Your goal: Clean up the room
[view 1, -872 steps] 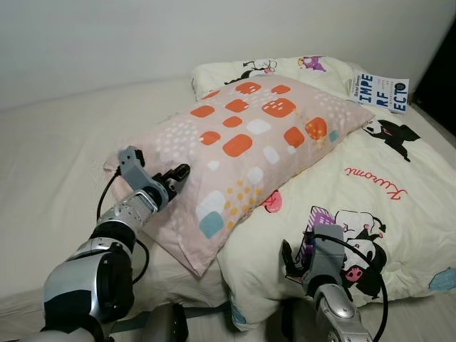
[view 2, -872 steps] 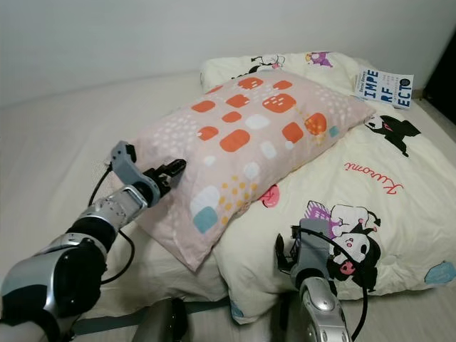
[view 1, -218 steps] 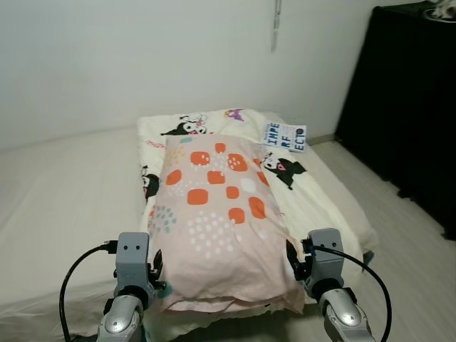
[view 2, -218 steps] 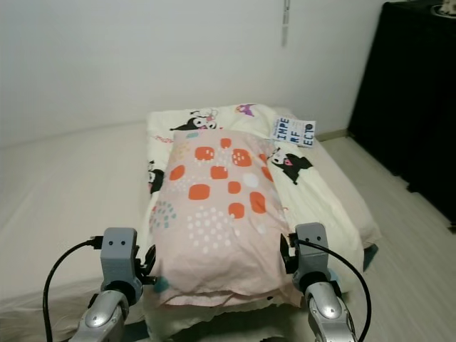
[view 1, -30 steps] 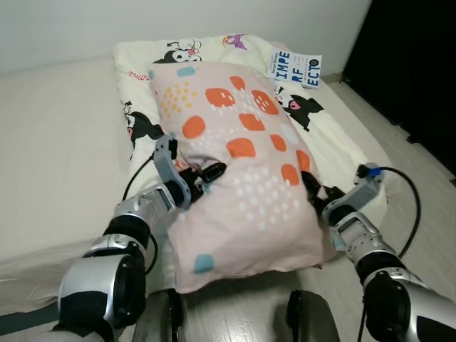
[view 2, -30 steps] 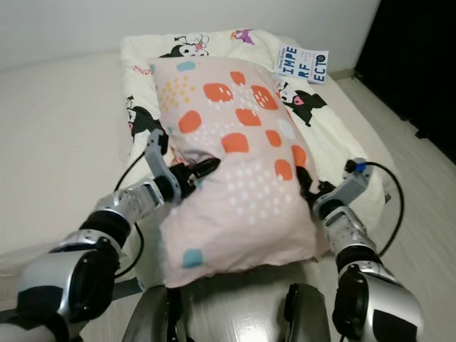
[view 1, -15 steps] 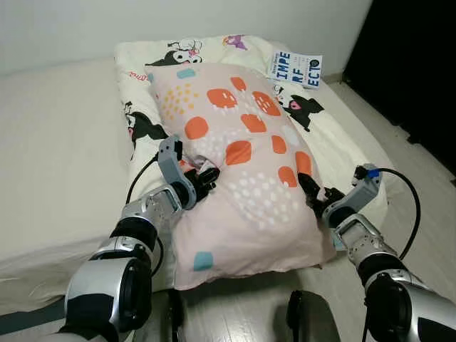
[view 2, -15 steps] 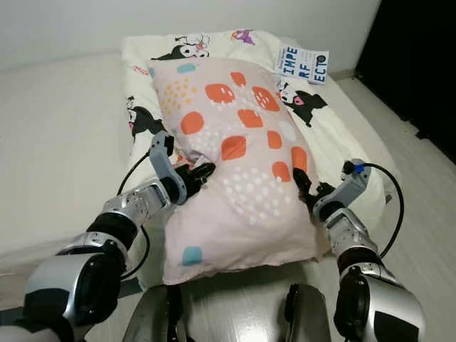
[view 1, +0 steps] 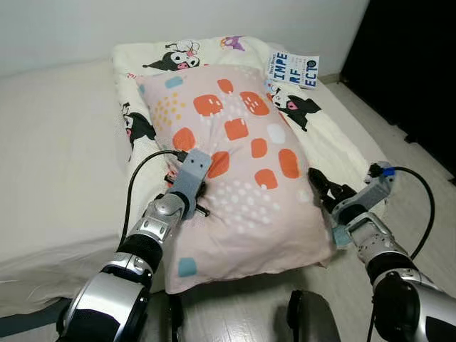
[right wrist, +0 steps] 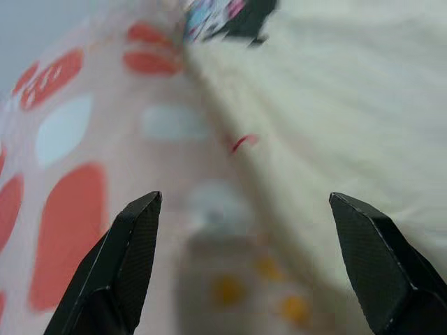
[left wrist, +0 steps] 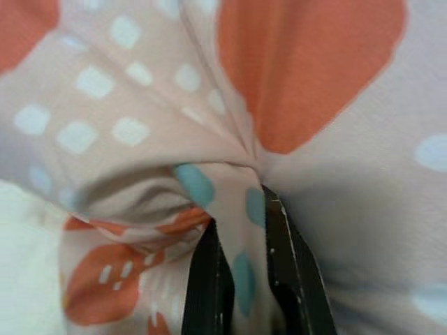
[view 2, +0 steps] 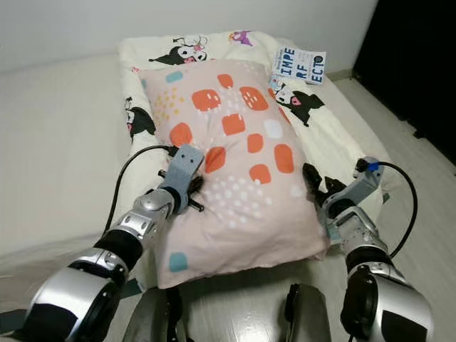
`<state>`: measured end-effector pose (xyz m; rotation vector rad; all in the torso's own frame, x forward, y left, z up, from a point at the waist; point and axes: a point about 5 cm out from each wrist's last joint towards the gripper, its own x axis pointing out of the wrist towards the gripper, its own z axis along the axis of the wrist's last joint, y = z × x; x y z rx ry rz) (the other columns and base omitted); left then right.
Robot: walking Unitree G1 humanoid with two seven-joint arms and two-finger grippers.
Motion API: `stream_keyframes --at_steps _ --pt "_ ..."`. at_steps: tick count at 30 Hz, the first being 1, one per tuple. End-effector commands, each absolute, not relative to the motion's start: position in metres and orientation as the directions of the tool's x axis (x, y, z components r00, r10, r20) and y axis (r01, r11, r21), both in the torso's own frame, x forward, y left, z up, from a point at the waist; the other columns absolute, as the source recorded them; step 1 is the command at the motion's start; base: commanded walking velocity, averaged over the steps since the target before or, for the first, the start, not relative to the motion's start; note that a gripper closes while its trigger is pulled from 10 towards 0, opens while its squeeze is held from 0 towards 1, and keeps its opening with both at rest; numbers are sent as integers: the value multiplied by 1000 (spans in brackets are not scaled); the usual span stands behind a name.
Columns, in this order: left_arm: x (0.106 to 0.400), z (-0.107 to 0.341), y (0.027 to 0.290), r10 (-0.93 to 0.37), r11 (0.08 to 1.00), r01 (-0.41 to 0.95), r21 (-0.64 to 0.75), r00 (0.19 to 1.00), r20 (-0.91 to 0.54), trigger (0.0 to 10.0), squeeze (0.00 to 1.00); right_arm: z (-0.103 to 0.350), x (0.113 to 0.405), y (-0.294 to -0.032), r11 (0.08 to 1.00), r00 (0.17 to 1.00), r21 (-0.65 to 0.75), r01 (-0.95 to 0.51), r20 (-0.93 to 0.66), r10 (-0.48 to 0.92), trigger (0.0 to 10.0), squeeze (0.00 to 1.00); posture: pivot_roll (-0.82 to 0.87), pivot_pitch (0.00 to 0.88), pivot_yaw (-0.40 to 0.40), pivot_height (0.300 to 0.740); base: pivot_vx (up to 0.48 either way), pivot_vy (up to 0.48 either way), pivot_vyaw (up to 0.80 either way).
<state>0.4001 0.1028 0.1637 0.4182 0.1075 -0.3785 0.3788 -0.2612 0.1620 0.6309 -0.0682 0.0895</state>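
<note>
Two grippers flank the pink pillow, left gripper pinching its fabric, right gripper spread wide alongside; next, probably release and smooth.

pillow: pale pink, orange and white blocks, teal spots | pose: lay flat, lengthwise on cream cartoon-print duvet on the bed | state: fold of its left edge pinched between left gripper fingers | book: white, blue lettering, beyond pillow's far right corner

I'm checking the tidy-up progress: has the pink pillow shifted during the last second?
Yes. The pink pillow moved left on the cartoon-print duvet, its top edge slightly farther from the book.
</note>
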Motion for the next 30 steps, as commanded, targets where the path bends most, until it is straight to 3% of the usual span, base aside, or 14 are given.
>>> stream_keyframes --at_steps 1,6,11,14,16,23,30 --pt "389 125 122 -264 826 389 408 906 -330 0 0 158 375 -270 791 996 608 -62 85 13 10000 0 93 350 38 553 0 0 0" --pt "386 117 126 -241 810 377 449 912 -331 0 0 147 371 -268 722 996 686 -87 69 54 10000 0 108 352 44 553 0 0 0" --pt "386 119 124 -250 812 378 445 914 -320 0 0 134 371 -236 663 961 711 -232 63 269 10000 0 122 353 45 553 0 0 0" --pt "386 119 124 -251 811 378 447 914 -317 0 0 132 371 -229 651 950 713 -259 65 307 10000 0 123 352 45 553 0 0 0" --pt "387 121 123 -251 810 373 452 918 -308 0 0 123 369 -208 625 905 708 -328 46 422 10000 0 122 350 45 553 0 0 0" --pt "389 124 124 -247 819 362 445 923 -296 0 0 101 360 -178 629 821 674 -387 -58 569 10000 0 123 352 45 553 0 0 0" --pt "389 126 122 -250 820 360 445 925 -287 0 0 108 361 -143 521 689 666 -535 -14 725 10000 0 120 348 46 553 0 0 0"
